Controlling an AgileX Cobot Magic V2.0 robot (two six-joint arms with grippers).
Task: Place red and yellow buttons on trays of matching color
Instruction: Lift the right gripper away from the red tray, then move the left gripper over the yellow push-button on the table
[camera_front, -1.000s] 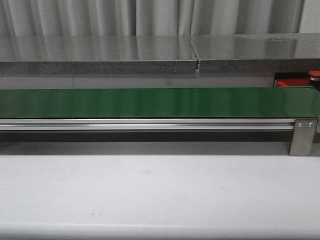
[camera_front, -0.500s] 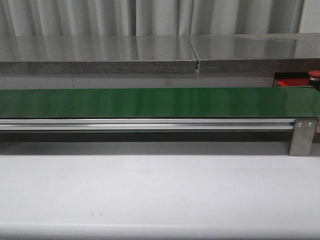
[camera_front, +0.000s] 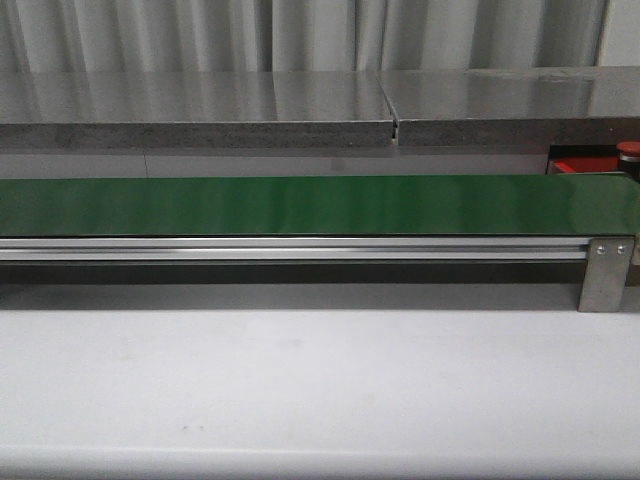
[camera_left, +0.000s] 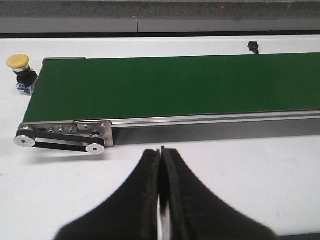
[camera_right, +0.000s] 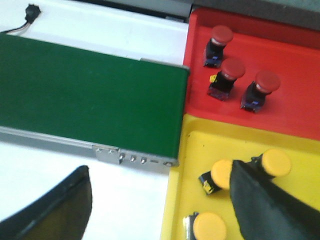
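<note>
In the right wrist view, three red buttons (camera_right: 232, 68) stand in the red tray (camera_right: 300, 60). Three yellow buttons (camera_right: 209, 226) lie in the yellow tray (camera_right: 220, 140). My right gripper (camera_right: 161, 169) is open and holds nothing. One of its fingers (camera_right: 265, 200) hangs over the yellow tray and partly hides two yellow buttons. In the left wrist view, another yellow button (camera_left: 18, 61) stands on the white table beside the end of the green belt (camera_left: 175, 87). My left gripper (camera_left: 161, 150) is shut and empty, over the table in front of the belt.
The front view shows the long green belt (camera_front: 300, 205) on its aluminium rail, with a sliver of the red tray (camera_front: 580, 165) and one red button (camera_front: 628, 150) at the far right. A small black plug (camera_left: 253, 46) lies behind the belt.
</note>
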